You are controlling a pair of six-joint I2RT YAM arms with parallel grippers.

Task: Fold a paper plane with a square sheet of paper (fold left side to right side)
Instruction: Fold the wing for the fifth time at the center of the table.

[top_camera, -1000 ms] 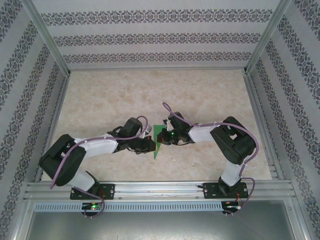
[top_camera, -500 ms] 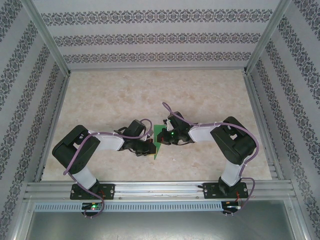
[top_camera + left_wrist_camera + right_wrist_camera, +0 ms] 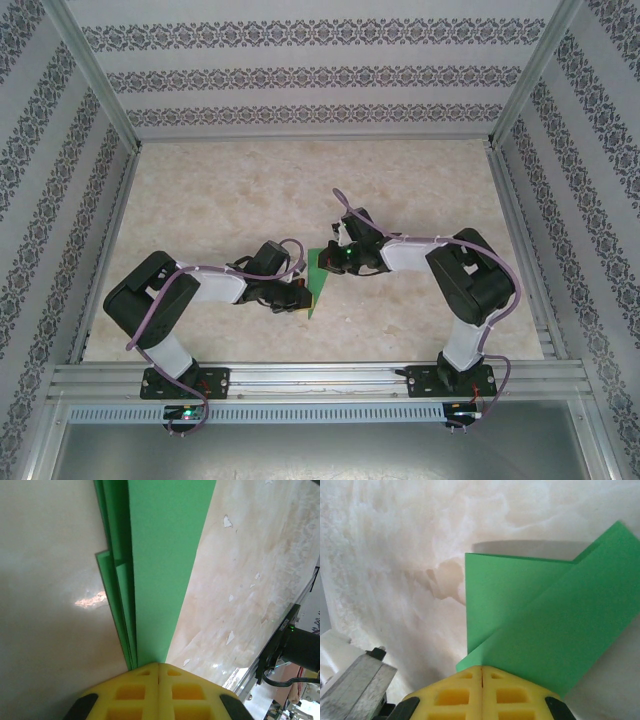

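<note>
The paper plane (image 3: 317, 283) is a narrow, folded bright-green strip lying between the two arms near the table's front middle. My left gripper (image 3: 303, 297) is at its near end. In the left wrist view the yellow fingers are shut (image 3: 158, 664), and the layered green paper (image 3: 160, 555) comes straight out of their tips. My right gripper (image 3: 326, 262) is at the far end. In the right wrist view it is shut (image 3: 482, 668) on a wide green flap (image 3: 545, 625) that lies slanted over a lower layer.
The marble-patterned table (image 3: 230, 190) is boxed in by patterned walls and metal posts. An aluminium rail (image 3: 320, 375) carrying both arm bases runs along the near edge. Part of the left arm's hand sits close to the right fingers.
My right gripper has moved a little toward the back. The left arm came down a second ago, and its gripper stays at the paper's near end.
</note>
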